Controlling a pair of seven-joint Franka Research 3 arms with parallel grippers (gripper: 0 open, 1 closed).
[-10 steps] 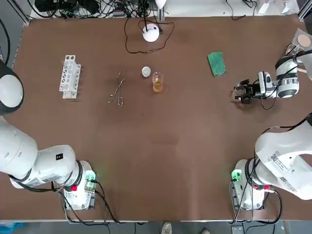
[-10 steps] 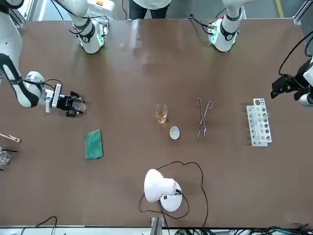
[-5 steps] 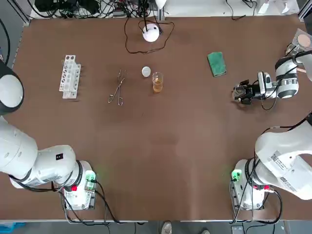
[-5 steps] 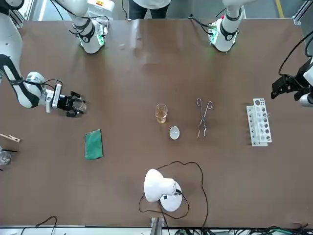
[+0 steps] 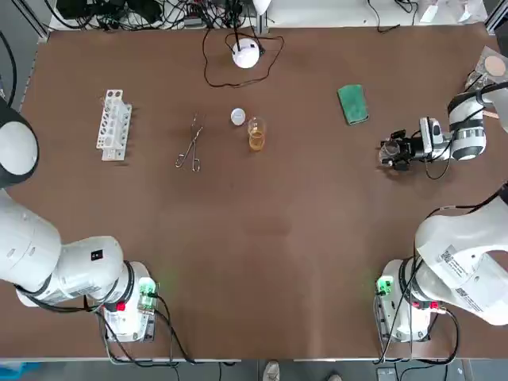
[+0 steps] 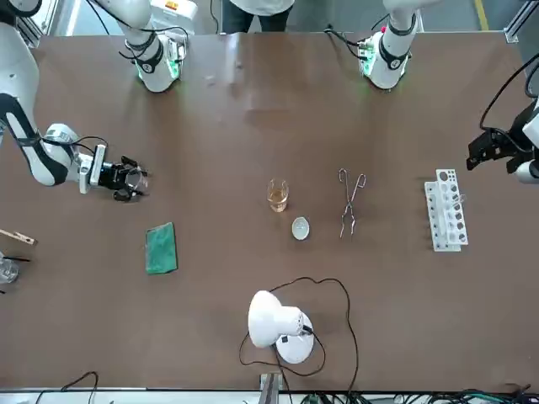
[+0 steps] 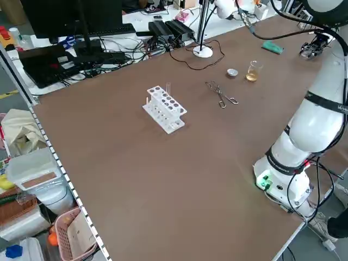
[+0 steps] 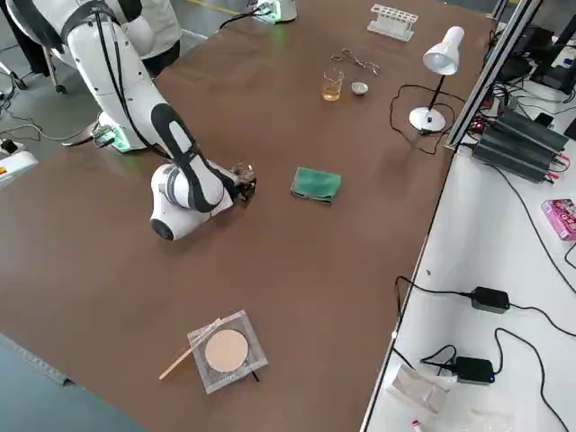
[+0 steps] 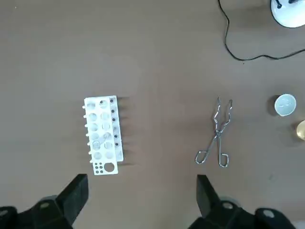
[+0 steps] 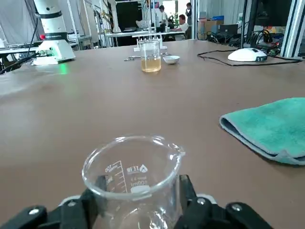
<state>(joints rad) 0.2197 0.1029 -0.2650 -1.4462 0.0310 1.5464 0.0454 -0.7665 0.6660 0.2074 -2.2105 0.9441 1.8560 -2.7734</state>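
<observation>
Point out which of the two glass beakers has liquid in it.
The beaker mid-table, beside the small white dish: it holds amber liquid. The other beaker, held by the right gripper near the green cloth, looks empty.

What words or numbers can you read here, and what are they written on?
"100ml": on the glass beaker in the right gripper's jaws.
The small logo and scale number above it on that beaker: too blurred to read.
The right arm's sticker: too small to read.
The left arm's dark sticker: too small to read.
No other text is readable; the left gripper hangs open by the test tube rack.
</observation>
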